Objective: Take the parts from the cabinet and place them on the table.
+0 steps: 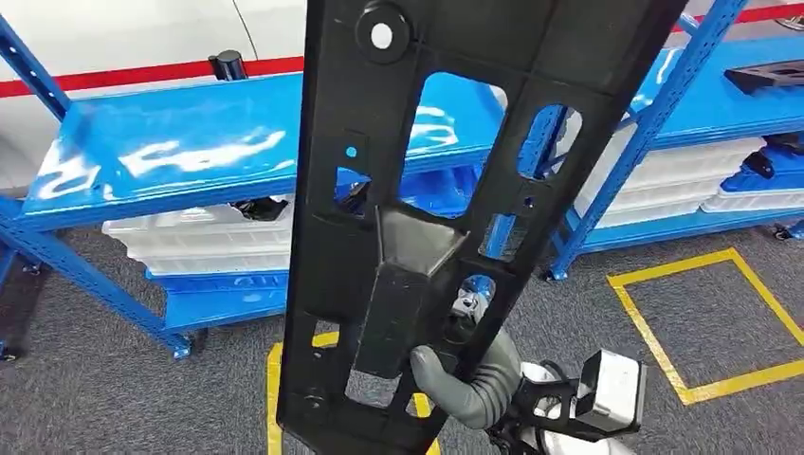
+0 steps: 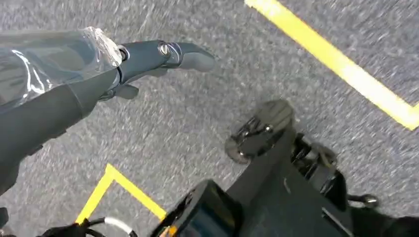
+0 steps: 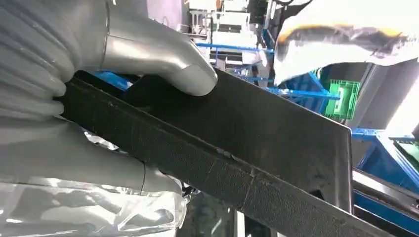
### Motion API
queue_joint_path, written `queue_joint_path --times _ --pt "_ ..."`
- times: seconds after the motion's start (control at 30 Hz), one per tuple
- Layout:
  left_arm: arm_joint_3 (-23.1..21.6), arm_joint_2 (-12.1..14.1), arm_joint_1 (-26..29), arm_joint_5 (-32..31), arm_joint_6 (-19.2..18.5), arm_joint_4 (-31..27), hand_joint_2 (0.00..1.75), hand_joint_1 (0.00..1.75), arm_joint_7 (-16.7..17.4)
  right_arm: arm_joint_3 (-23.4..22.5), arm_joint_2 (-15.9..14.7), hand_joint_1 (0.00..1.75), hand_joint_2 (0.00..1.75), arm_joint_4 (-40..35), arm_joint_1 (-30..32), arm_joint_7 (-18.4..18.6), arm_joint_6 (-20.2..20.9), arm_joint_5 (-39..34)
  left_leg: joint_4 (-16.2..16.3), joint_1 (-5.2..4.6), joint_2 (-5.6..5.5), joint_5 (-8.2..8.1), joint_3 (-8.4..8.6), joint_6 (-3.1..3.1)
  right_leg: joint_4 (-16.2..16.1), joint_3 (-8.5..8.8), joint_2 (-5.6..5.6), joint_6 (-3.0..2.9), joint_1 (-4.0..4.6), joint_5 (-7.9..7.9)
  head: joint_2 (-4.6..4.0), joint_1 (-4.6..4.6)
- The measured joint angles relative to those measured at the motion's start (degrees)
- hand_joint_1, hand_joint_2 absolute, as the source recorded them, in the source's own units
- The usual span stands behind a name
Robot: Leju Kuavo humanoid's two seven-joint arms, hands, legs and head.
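Your right hand [image 1: 465, 379] grips the black part [image 1: 455, 171], which hides most of its fingers and the blue shelf [image 1: 171, 156]; left hand [image 2: 148, 59] hangs released.

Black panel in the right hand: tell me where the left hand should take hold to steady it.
Take the black panel by its long left edge, coming from the robot's left. It stands nearly upright, gripped only low down by the right hand; that edge is bare, and the cut-out windows offer finger holds. The left hand hangs open.

Bright, shelf [image 1: 180, 156] glare, slight blur
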Motion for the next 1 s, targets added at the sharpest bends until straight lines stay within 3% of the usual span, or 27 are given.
queue_joint_path --times 0.03,0.07,0.1,0.13,0.2,0.23,0.27,0.3,0.33,0.37,0.4,0.43,0.47,0.53,0.57,0.6,0.63,0.7,0.73,0.77,0.8,0.87,0.9,0.93,0.97,1.0 --pt "0.0 0.0 0.0 0.0 0.0 0.0 1.75 0.0 0.0 -0.02 0.0 1.75 1.75 0.0 -0.02 0.0 0.0 0.0 0.54 0.11 -0.01 0.19 -0.66 -0.2 -4.78 3.3 -0.02 0.02 -0.02 1.41 0.0 0.0" --pt "0.0 0.02 -0.03 0.0 0.0 0.0 1.75 0.0 0.0 -0.04 0.0 1.75 1.75 0.0 -0.08 0.0 0.0 -0.02 1.22 0.03 -0.04 0.31 -1.27 -0.4 -10.74 7.43 -0.02 0.04 -0.14 1.34 0.0 0.02" --pt "0.0 0.0 -0.14 0.0 0.02 0.0 1.75 0.0 0.0 -0.07 0.0 1.75 1.75 -0.04 -0.21 0.02 0.0 -0.02 2.01 -0.28 -0.07 0.34 -1.97 -0.58 -14.82 9.62 0.07 -0.16 0.17 0.26 0.0 0.02" --pt "0.02 -0.02 -0.15 0.0 0.0 0.0 1.75 0.0 0.0 -0.09 0.0 1.75 1.75 -0.07 -0.22 0.02 0.0 -0.04 2.2 -0.33 -0.09 0.79 -2.31 -1.13 -15.44 9.65 0.16 -0.7 0.2 -0.32 0.0 -0.07" --pt "0.02 0.0 -0.15 0.0 0.0 0.0 1.75 0.0 0.0 -0.09 0.0 1.75 1.75 -0.07 -0.17 0.02 0.0 -0.04 2.36 -0.27 -0.03 1.5 -2.89 -1.87 -14.95 8.81 0.21 -1.3 0.35 0.05 0.0 -0.07" --pt "0.02 0.02 -0.2 0.02 0.02 0.0 1.75 0.0 0.0 -0.09 0.0 1.75 1.75 -0.07 -0.16 0.06 0.0 -0.07 2.54 -0.18 -0.08 1.48 -3.25 -2.21 -15.18 8.44 0.12 -2.1 0.02 0.54 0.0 -0.04" --pt "0.02 0.02 -0.2 0.02 0.02 0.0 1.75 0.0 0.0 -0.09 0.0 1.75 1.75 -0.07 -0.23 0.07 0.0 -0.07 3.67 0.13 -0.15 -0.4 -3.79 -2.62 -15.14 7.99 -0.03 -2.56 -0.05 1.02 0.0 -0.11" --pt "0.04 0.02 -0.19 0.07 0.02 0.0 1.75 0.0 0.0 -0.09 0.0 1.75 1.75 -0.07 -0.22 0.04 0.0 -0.07 6.82 0.17 -0.2 -3.7 -4.83 -3.02 -15.13 7.4 -0.07 -3.14 -0.05 1.54 0.0 -0.15" --pt "0.04 0.02 -0.35 0.07 0.02 0.0 1.75 0.0 -0.09 -0.09 0.0 1.75 1.75 -0.07 -0.23 0.07 0.0 -0.09 11.59 0.32 -0.2 -7.09 -6.32 -3.42 -15.16 6.74 -0.07 -3.21 -0.02 1.89 0.0 -0.15" --pt "0.07 0.02 -0.62 0.04 0.02 0.0 1.75 0.0 -0.2 -0.09 0.0 1.75 1.75 -0.07 -0.2 0.07 0.0 -0.09 16.34 0.35 -0.2 -9.45 -7.71 -3.65 -15.13 6.06 -0.09 -3.27 0.06 2.39 0.0 -0.13" --pt "0.09 0.02 -0.76 -0.02 0.11 0.0 1.75 0.0 -0.2 -0.09 0.0 1.75 1.75 -0.07 -0.18 0.09 0.0 -0.2 20.24 0.35 -0.21 -10.57 -8.64 -3.78 -15.13 5.44 -0.1 -3.25 0.11 2.87 0.0 -0.15" --pt "0.13 0.02 -0.82 -0.07 0.24 0.0 1.75 0.0 -0.2 -0.07 0.0 1.75 1.75 -0.07 -0.17 0.13 0.0 -0.37 22.26 0.34 -0.2 -10.0 -8.74 -3.77 -15.11 4.83 -0.11 -3.25 0.17 3.31 0.0 -0.15" --pt "0.15 0.02 -0.8 -0.11 0.33 0.0 1.75 0.0 -0.17 -0.07 0.0 1.75 1.75 -0.07 -0.16 0.15 0.0 -0.52 21.64 0.34 -0.2 -7.78 -7.65 -3.6 -15.1 4.21 -0.1 -3.21 0.23 3.81 0.0 -0.15" --pt "0.13 0.0 -0.59 -0.28 0.37 0.0 1.75 0.0 0.0 -0.07 0.0 1.75 1.75 -0.09 -0.16 0.17 0.0 -0.52 13.36 0.29 -0.21 -3.35 -2.22 -2.93 -15.09 3.29 0.04 -3.11 0.44 4.66 0.0 -0.15" --pt "0.13 0.0 -0.52 -0.33 0.39 0.02 1.75 0.0 0.0 -0.07 0.0 1.75 1.75 -0.11 -0.16 0.17 0.0 -0.52 7.72 0.12 -0.22 -2.74 1.32 -2.38 -15.09 2.98 0.11 -3.0 0.49 5.0 0.0 -0.15" --pt "0.11 0.02 -0.59 -0.35 0.39 0.02 1.75 0.0 0.0 -0.09 0.0 1.75 1.75 -0.13 -0.15 0.15 0.0 -0.52 3.2 -0.27 -0.24 -3.62 4.28 -1.9 -15.02 2.65 0.15 -2.76 0.79 5.24 0.0 -0.15" --pt "0.13 0.02 -0.74 -0.37 0.39 0.02 1.75 0.0 0.0 -0.11 0.0 1.75 1.75 -0.15 -0.17 0.22 0.0 -0.57 0.76 -0.24 -0.51 -4.15 5.12 -1.56 -15.0 2.44 0.44 -2.37 0.78 5.7 0.0 -0.04" --pt "0.13 0.0 -0.7 -0.24 0.31 0.0 1.75 0.0 -0.11 -0.11 0.0 1.75 1.75 -0.28 -0.23 0.24 0.0 -0.81 0.35 -0.52 -0.35 -4.38 4.63 -1.25 -15.0 1.71 0.28 -1.82 0.71 6.51 0.0 -0.09" --pt "0.13 -0.09 -0.51 -0.24 0.26 0.02 1.75 0.0 -0.13 -0.11 -0.02 1.75 1.75 -0.28 -0.19 0.39 0.0 -1.29 -0.15 -0.06 -0.16 -3.98 4.22 -0.82 -14.94 1.3 0.46 -1.41 1.1 6.89 0.0 -0.07" --pt "0.11 -0.2 -0.38 -0.24 0.22 0.02 1.75 0.0 -0.15 -0.13 -0.11 1.75 1.75 -0.31 -0.11 0.48 0.0 -1.42 -0.25 0.19 0.28 -3.5 3.99 -0.52 -14.11 0.7 0.4 -1.25 0.77 5.89 0.0 -0.09" --pt "0.13 -0.2 -0.2 -0.24 0.22 0.02 1.75 0.0 -0.15 -0.15 -0.18 1.75 1.75 -0.31 -0.16 0.5 0.0 -1.62 -0.24 0.17 0.39 -3.27 3.64 -0.19 -11.6 -0.37 0.32 -0.9 0.71 3.63 0.0 0.22" --pt "0.13 -0.2 -0.05 -0.26 0.22 0.02 1.75 0.0 -0.13 -0.15 -0.22 1.75 1.75 -0.31 -0.1 0.59 0.0 -1.73 -0.2 -0.01 1.09 -2.78 3.13 0.37 -1.78 -4.14 0.32 -0.34 0.36 -1.77 0.0 0.24" --pt "0.13 -0.2 0.02 -0.28 0.13 0.02 1.75 0.0 0.04 -0.15 -0.26 1.75 1.75 -0.31 -0.05 0.59 0.02 -1.73 -0.15 -0.1 1.45 -2.6 2.86 0.37 3.07 -5.9 0.31 -0.11 0.35 -3.59 0.0 0.24" --pt "0.11 -0.22 0.13 -0.28 0.13 0.02 1.75 0.0 0.11 -0.15 -0.26 1.75 1.75 -0.31 0.05 0.59 0.02 -1.73 -0.13 -0.1 1.88 -2.48 2.72 0.34 5.06 -6.4 0.3 0.03 0.3 -3.87 0.0 0.24" --pt "0.11 -0.22 0.2 -0.28 0.13 0.02 1.75 0.0 0.18 -0.15 -0.26 1.75 1.75 -0.31 0.15 0.61 0.02 -1.75 -0.09 -0.1 2.3 -2.42 2.66 0.29 3.86 -5.36 0.25 0.13 0.24 -2.91 0.0 0.24" --pt "0.11 -0.22 0.21 -0.28 0.13 0.02 1.75 0.0 0.2 -0.15 -0.26 1.75 1.75 -0.31 0.17 0.66 0.02 -1.77 -0.01 -0.06 2.67 -2.4 2.66 0.25 0.25 -2.98 0.12 0.13 0.16 -1.0 0.0 0.24"
